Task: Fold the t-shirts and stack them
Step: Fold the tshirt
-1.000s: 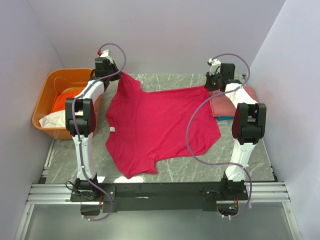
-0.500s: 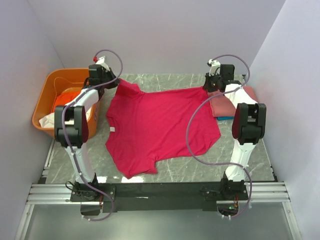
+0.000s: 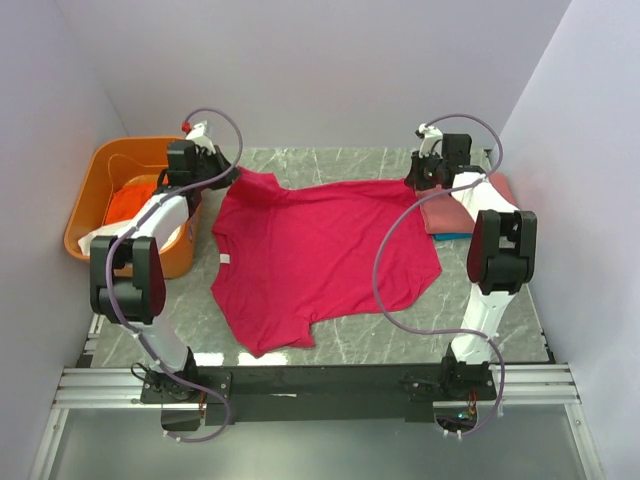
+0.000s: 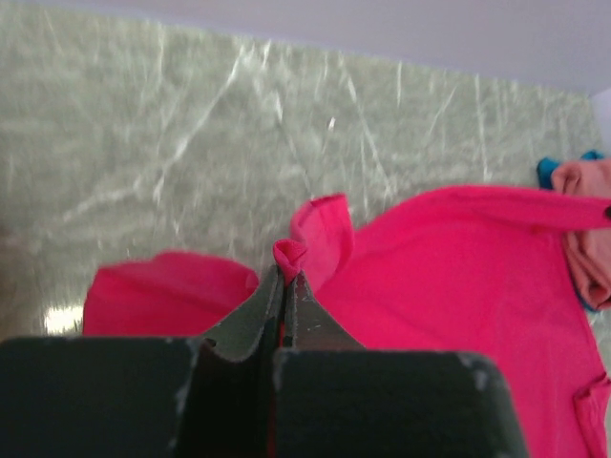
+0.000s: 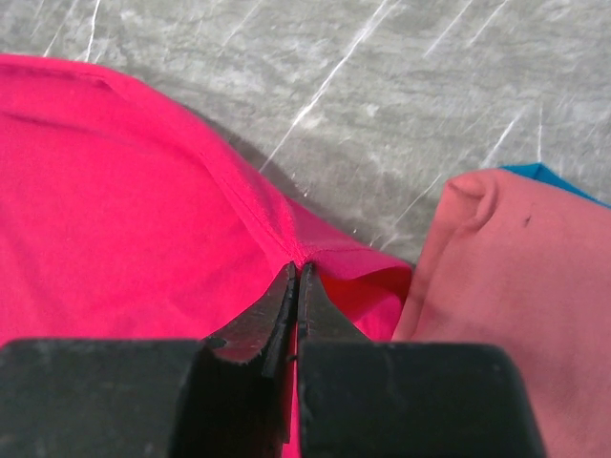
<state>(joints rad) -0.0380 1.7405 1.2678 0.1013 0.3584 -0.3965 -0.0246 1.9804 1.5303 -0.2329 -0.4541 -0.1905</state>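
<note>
1. Crimson-pink t-shirt (image 3: 320, 250) lies spread on the table (image 3: 490, 310), with the collar toward the left and the hem toward the right.
2. My left gripper (image 4: 284, 279) has its jaws pressed together on a small fold of cloth at the far-left sleeve. My right gripper (image 5: 296, 286) pinches the far-right hem corner in the same way.
3. I judge that the step in hand is to pull the far edge straight between the two pinches, and then to carry it toward the near edge for the first fold.
4. To do it well, I would move both arms at equal height and equal speed, so that the edge is tight but not dragged.
5. The left pinch holds only a little cloth, so a hard pull may slip it out.
6. The folded salmon-pink shirt (image 5: 516, 267), which lies on a blue shirt (image 5: 539, 173), is just beside my right gripper. I would lift before I move, so as not to disturb this stack, and I would also stay away from the orange tub (image 3: 85, 215) on the left.
</note>
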